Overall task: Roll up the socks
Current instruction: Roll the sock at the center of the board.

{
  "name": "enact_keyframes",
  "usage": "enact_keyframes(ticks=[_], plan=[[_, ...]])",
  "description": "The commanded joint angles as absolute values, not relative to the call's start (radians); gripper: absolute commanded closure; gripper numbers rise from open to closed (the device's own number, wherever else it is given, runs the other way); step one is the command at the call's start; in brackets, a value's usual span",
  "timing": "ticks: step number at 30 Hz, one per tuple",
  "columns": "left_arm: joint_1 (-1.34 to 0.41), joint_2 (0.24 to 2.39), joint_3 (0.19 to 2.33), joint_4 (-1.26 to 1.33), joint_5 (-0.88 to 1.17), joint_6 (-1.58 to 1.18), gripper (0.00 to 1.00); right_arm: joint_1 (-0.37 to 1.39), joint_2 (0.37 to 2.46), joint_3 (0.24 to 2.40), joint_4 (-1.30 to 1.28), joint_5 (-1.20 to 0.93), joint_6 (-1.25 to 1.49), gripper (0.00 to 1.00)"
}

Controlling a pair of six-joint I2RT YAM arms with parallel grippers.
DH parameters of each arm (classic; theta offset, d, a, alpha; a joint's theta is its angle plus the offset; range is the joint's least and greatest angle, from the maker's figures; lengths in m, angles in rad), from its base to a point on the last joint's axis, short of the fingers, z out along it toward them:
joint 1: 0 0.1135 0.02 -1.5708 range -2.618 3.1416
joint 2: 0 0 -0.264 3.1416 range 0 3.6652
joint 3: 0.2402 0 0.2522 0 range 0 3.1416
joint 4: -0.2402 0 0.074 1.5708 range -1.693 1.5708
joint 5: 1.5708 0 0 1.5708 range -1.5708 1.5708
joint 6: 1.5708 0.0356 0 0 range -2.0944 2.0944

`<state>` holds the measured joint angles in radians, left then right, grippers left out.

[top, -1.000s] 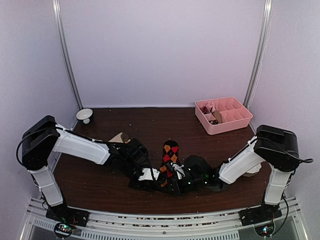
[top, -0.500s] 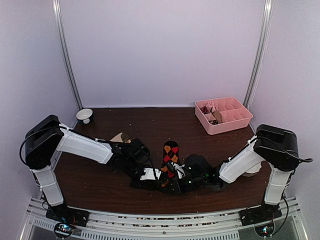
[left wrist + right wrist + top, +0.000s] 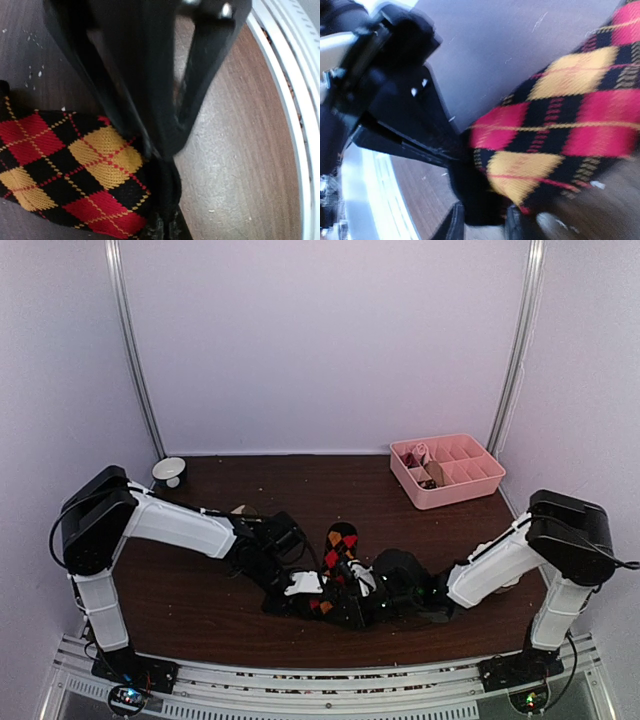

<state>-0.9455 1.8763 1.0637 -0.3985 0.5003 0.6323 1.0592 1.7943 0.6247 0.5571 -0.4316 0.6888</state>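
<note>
socks: only the argyle sock (image 3: 341, 538) is clearly in play. the 2nd one we can't pick out for sure. the argyle sock lies on the table (image 3: 200, 612) near the front edge, abt centre, far end flat, near end bunched where the two arms meet.

we read this as the start of the roll: near edge picked up, little of it turned over yet. left gripper (image 3: 162, 150) has its fingers pinched on the sock's black edge. right gripper (image 3: 484, 223) has black fabric between its fingers, but that pic is blurred, so we can't tell if it's clamped.

next move, we think, has the right gripper let go and move off to the right, while the left stays on the sock so the roll doesn't go slack.

top view gives the layout, w/ the pink tray (image 3: 460, 496) well apart at back right, but hides the pinch. wrist views show the pinch, no layout.
</note>
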Motion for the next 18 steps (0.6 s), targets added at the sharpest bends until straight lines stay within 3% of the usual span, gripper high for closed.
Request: enact_keyframes(ticks=[1,3,4,5,13,18], plan=[[-0.904,1.915,1.093,-0.572,0.629,0.56,1.0,1.116,1.657,0.603,0.356,-0.057,0.514,0.62],[-0.894,1.918,1.09,-0.589,0.642,0.53,1.0,1.125,1.618,0.597,0.315,0.035,0.498,0.46],[-0.892,1.92,1.09,-0.597,0.652,0.514,1.0,1.128,1.601,0.59,0.304,0.075,0.5,0.17],[-0.889,1.922,1.091,-0.599,0.655,0.492,1.0,1.128,1.581,0.58,0.291,0.122,0.51,0.02],[-0.887,1.99,1.172,-0.688,0.692,0.454,1.0,1.104,1.347,0.33,0.447,0.433,0.738,0.0],[-0.888,2.034,1.229,-0.731,0.669,0.443,1.0,1.135,1.294,0.225,0.665,0.418,0.552,0.0]])
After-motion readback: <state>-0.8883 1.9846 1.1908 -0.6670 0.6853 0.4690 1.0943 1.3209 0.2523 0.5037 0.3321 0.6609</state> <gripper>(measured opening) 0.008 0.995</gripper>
